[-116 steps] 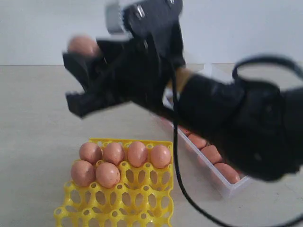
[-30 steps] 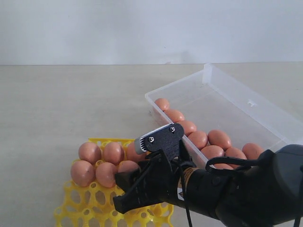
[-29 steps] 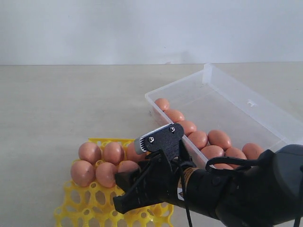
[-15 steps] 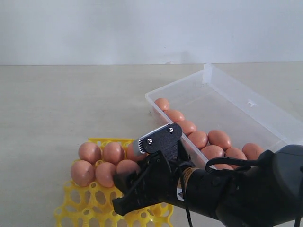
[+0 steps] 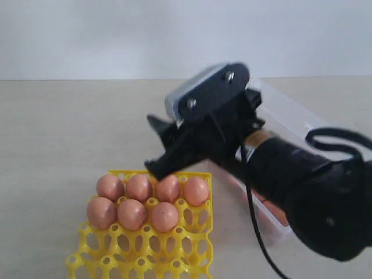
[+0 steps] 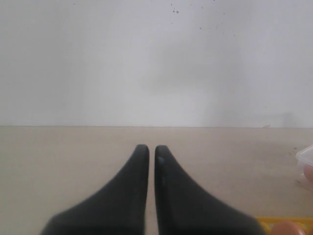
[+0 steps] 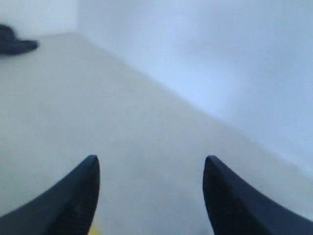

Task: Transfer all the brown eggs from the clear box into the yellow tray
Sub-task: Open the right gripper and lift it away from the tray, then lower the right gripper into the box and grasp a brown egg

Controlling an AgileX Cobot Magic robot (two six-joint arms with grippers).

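Observation:
The yellow tray (image 5: pixel 145 256) sits at the front left of the exterior view with several brown eggs (image 5: pixel 139 189) in its two back rows; the end one of the second row (image 5: pixel 165 216) sits free in its cup. My right gripper (image 5: pixel 154 145) hangs above the tray's back edge, open and empty, and in its wrist view the right gripper (image 7: pixel 151 161) has only table between its fingers. The clear box (image 5: pixel 293 111) lies behind the right arm, mostly hidden, with a few eggs (image 5: pixel 274 213) showing. My left gripper (image 6: pixel 147 147) is shut and empty, high over bare table.
The right arm and its black cable (image 5: pixel 256 232) cross over the box. A corner of the tray (image 6: pixel 274 223) and of the box (image 6: pixel 305 154) show in the left wrist view. My left gripper shows dark in the right wrist view, above the table.
The right gripper was low over the tray around an egg; it has let go and risen up and back. That egg now sits in the second row.

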